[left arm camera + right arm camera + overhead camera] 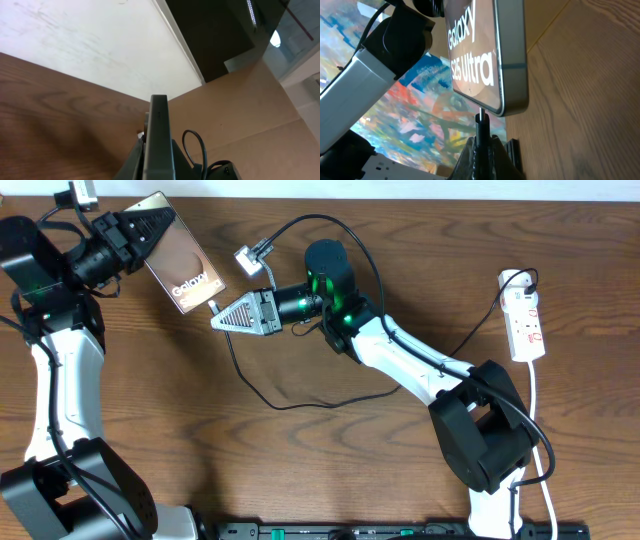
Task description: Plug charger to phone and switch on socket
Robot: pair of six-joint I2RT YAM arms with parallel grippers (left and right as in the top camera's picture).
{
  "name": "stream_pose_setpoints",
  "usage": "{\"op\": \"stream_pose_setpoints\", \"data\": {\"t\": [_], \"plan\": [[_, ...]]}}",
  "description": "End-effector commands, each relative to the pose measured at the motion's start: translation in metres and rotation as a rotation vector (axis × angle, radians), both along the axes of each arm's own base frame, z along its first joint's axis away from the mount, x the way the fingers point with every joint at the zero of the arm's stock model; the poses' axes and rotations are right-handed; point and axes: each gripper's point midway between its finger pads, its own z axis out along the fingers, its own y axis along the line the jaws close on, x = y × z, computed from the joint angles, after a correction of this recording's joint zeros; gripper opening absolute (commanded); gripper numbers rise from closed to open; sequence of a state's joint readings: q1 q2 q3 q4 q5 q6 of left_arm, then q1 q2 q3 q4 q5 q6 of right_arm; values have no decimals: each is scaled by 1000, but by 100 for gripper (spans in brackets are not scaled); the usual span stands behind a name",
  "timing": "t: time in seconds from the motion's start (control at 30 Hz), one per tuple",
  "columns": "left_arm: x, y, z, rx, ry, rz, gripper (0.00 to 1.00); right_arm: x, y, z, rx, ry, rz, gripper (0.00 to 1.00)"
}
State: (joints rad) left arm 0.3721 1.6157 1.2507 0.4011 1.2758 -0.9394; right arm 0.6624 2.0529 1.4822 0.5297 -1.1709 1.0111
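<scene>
My left gripper point(150, 230) is shut on the bronze-brown phone point(185, 272), held tilted above the table's far left; the left wrist view shows its thin edge point(159, 135) between my fingers. My right gripper point(222, 317) is shut on the charger plug point(481, 132), whose tip meets the phone's bottom edge point(512, 107); the "Galaxy S25 Ultra" lettering shows there. The thin black charger cable point(300, 402) loops across the table in front of the right gripper. The white socket strip point(525, 320) with red markings lies at the far right, away from both grippers.
A small grey wrist camera on a bracket sits just behind the right gripper. The right arm's body point(420, 370) stretches diagonally across the middle of the wooden table point(330, 470). The socket's white cord point(540, 430) runs down the right edge.
</scene>
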Motion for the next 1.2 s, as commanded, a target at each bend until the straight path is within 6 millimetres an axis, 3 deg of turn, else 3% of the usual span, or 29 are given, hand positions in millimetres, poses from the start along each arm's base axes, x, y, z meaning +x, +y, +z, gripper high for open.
{"op": "stream_pose_setpoints", "data": {"t": [0.0, 1.17], "plan": [[-1, -2, 5, 5, -17, -6, 7, 0, -1, 9, 14, -14, 5, 1], [-1, -12, 5, 9, -23, -31, 7, -1, 0, 14, 32, -21, 10, 1]]}}
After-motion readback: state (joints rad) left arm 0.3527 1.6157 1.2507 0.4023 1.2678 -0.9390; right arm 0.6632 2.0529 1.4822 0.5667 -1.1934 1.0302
